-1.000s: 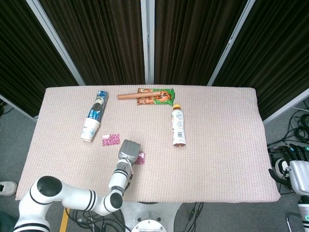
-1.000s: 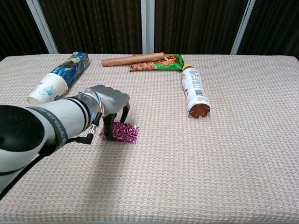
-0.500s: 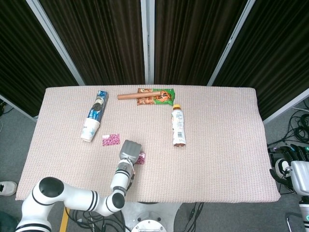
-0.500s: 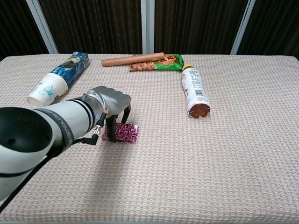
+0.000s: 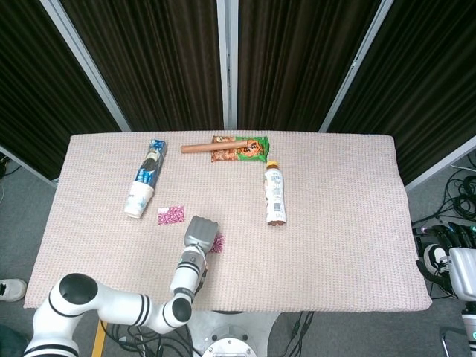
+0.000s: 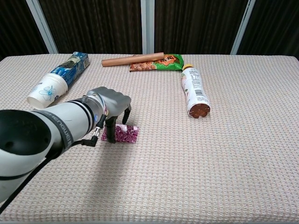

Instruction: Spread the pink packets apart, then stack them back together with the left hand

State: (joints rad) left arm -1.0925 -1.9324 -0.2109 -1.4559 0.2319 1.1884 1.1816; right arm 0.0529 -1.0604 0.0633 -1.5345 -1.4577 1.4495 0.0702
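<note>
My left hand arches over a pink packet near the table's front left. Its fingertips come down at the packet's left and far edges, standing apart. From above, the left hand covers most of this packet, and only its right end shows. A second pink packet lies free on the table, a little up and left of the hand. The chest view does not show it. My right hand hangs off the table at the far right, its fingers unclear.
A stack of paper cups and a blue box lie at the left. A brown tube and a green snack bag lie at the back. A bottle lies on its side right of centre.
The left hand's fingers have hardly moved over the near packet. The packet has stayed on the cloth, and the other packet has not moved.
</note>
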